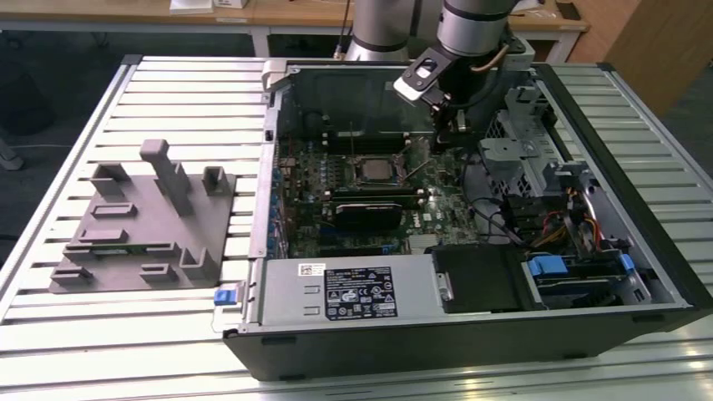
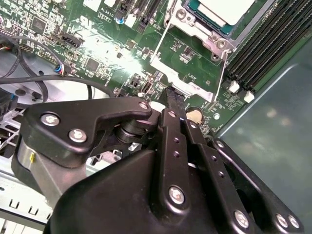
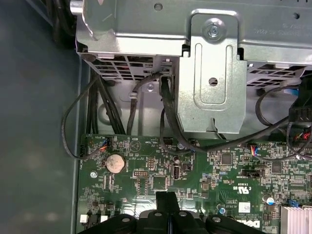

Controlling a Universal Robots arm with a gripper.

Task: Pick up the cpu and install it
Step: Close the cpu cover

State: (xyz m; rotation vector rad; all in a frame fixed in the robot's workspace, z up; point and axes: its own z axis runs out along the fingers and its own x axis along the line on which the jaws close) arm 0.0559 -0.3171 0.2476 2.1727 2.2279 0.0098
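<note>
I see the end effector [image 2: 173, 96] shut and empty, tips low over the mobo [image 2: 97, 46], just beside the socket [image 2: 192, 29]. The cpu [image 2: 225, 9] is sitting in it. Prob. closed for pressing, not grasping.

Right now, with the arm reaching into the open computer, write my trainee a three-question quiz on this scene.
1. True or false: the gripper holds the cpu.
2. The grey fixture block stands: A) on the arm; B) on the table, at the exterior view's left of the case; C) atop the drive bay.
3. Fill in: the round coin cell sits on the green ____.

Key: 1 false, it lies in the socket; 2 B; 3 motherboard.
</note>
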